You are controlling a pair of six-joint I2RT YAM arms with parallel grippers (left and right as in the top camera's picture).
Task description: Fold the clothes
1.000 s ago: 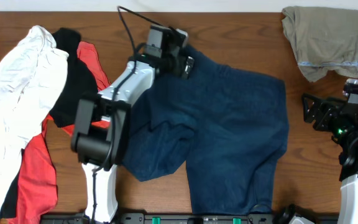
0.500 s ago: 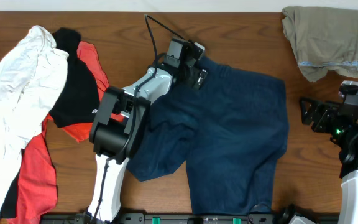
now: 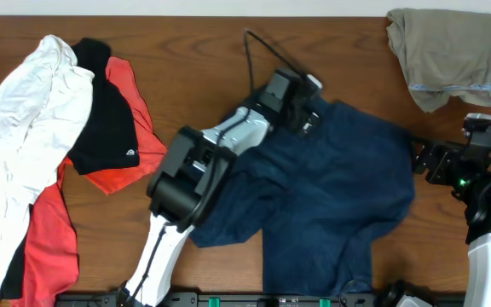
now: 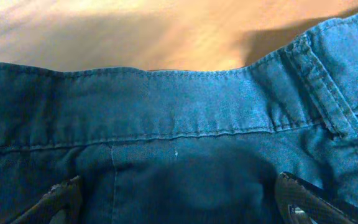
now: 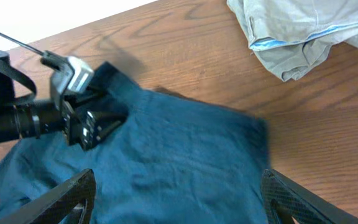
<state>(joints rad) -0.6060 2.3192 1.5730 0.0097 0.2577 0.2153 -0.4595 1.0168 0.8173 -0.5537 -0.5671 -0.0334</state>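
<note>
Brown wood-grain table (image 3: pixel 194 43) carries rumpled navy shorts (image 3: pixel 339 196), legs reaching the front edge. Right gripper (image 5: pixel 179 199) hovers near their right side, fingers spread and empty. Left gripper (image 4: pixel 179 199) rests fingers-apart on the stitched waistband. Crumpled olive garment (image 3: pixel 441 51) fills the far right corner.

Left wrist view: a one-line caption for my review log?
Open left tool at the navy shorts' waistband, wooden table beyond.
</note>
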